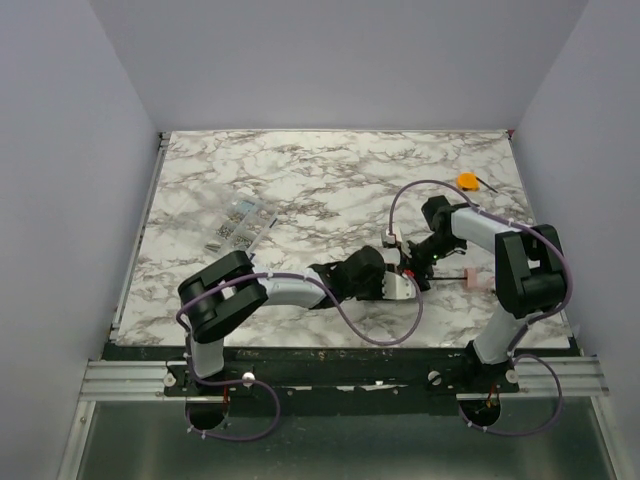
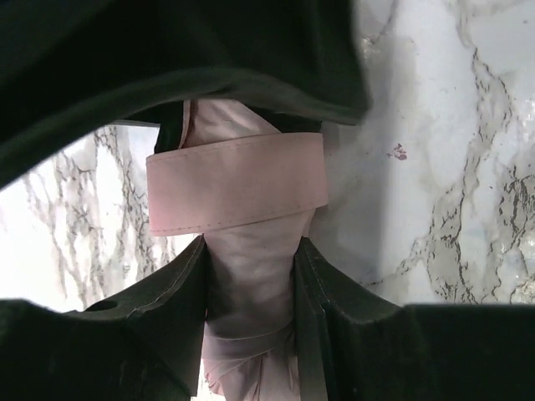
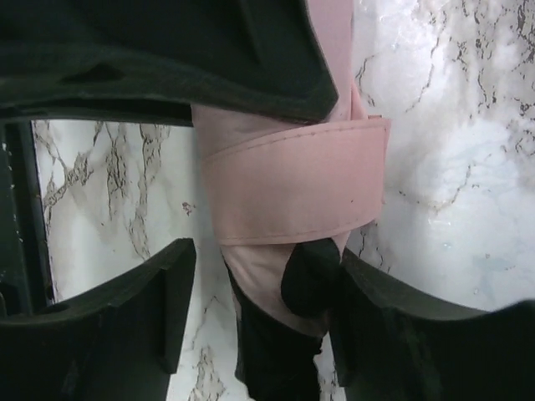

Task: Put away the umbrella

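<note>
Top external: fixed high behind the arm bases, looking down and forward over the whole marble table [image 1: 300,180]. Bases sit at 6 o'clock, the far wall at 12.

Left wrist: very close, facing down onto the umbrella [image 2: 247,276]. Its strap [image 2: 238,184] is mid-frame, with the left gripper fingers [image 2: 159,301] at 6 o'clock.

Right wrist: equally close, right gripper fingers [image 3: 125,317] at 6 o'clock.

Both wrist views share the strapped bundle. The top view shows it small, about 4 o'clock from centre.

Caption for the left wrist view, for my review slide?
Left gripper clamps the strapped pink umbrella over the marble table.
</note>
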